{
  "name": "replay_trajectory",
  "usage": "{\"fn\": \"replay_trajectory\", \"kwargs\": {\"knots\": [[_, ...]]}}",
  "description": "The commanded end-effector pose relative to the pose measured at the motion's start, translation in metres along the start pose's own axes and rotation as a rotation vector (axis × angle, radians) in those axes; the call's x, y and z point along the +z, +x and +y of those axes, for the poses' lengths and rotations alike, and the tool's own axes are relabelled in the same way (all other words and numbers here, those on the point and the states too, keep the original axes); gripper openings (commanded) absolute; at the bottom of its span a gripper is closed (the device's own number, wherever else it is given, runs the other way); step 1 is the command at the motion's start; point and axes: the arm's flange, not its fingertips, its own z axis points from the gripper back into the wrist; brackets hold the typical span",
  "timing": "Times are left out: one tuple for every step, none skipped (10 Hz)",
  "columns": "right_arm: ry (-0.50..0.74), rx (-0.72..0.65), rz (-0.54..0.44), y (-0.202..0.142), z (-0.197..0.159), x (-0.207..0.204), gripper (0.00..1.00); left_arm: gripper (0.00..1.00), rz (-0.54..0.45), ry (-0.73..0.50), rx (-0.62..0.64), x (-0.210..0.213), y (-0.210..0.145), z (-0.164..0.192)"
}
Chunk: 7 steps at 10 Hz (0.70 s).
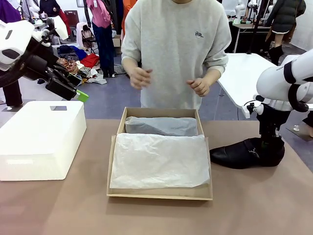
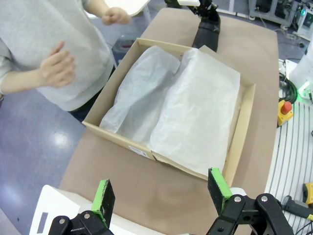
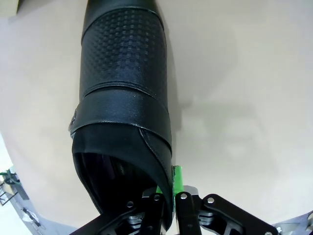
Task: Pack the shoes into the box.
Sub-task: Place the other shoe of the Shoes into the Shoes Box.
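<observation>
Clamping the heel end of one black shoe [image 3: 124, 73], the right gripper [image 3: 171, 182] has its jaws pinched together on the leather collar. One finger is inside the shoe's opening and the other is against the outer wall. A green pad [image 3: 178, 177] shows just outside the leather.

- From the front, right gripper [image 1: 270, 147] comes straight down onto the rear of the shoe [image 1: 239, 154].
- Shoe lies lengthwise on the brown table [image 1: 254, 205], on the robot's right of the box [image 1: 159, 111]. Toe points at the box's side wall and ends just beside it. The sole bears on the table.
- Textured toe cap and a smooth band across the instep are plain in the right wrist view.

Left gripper [image 2: 161, 188]: jaws spread wide, nothing between the green pads [image 2: 103, 193]. From the front it [image 1: 78, 92] hangs in the air, above the far edge of the white box [image 1: 41, 137] and well apart from the shoe.

Box, seen from the left wrist [image 2: 244, 127]: tan cardboard, open on top, standing mid-table between the white box and the shoe. White tissue paper [image 1: 159, 159] covers the near part. A greyer, humped fold of tissue [image 1: 161, 126] lies along the far end, and I cannot tell what it covers.

Person in a grey sweatshirt [image 1: 176, 44] stands at the far side, behind the box. One hand [image 1: 141, 77] and the other hand [image 1: 199, 86] are held at waist height, clear of the table and touching nothing.
</observation>
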Motion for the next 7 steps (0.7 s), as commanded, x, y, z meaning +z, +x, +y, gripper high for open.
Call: {"fn": "replay_trajectory", "kwargs": {"knots": [[0.001, -0.025, -0.019, -0.004, -0.008, 0.018, 0.00, 1.00, -0.007, -0.008, 0.000, 0.001, 0.000, 0.000], [-0.011, -0.073, -0.013, -0.007, -0.008, 0.033, 0.00, 1.00, -0.007, -0.008, 0.000, 0.001, 0.000, 0.000], [-0.005, -0.100, -0.005, -0.009, -0.007, 0.048, 0.00, 1.00, -0.007, -0.008, 0.000, 0.001, 0.000, 0.000], [0.010, -0.129, -0.015, -0.009, -0.003, 0.064, 0.00, 1.00, -0.007, -0.008, 0.000, 0.001, 0.000, 0.000], [0.025, -0.195, -0.017, -0.006, 0.002, 0.082, 0.00, 1.00, -0.007, -0.008, 0.000, 0.001, 0.000, 0.000], [0.043, -0.272, -0.041, -0.001, 0.010, 0.100, 0.00, 1.00, -0.007, -0.008, 0.000, 0.001, 0.000, 0.000], [0.030, -0.355, -0.036, 0.003, 0.014, 0.115, 0.00, 1.00, -0.007, -0.008, 0.000, 0.001, 0.000, 0.000]]}}
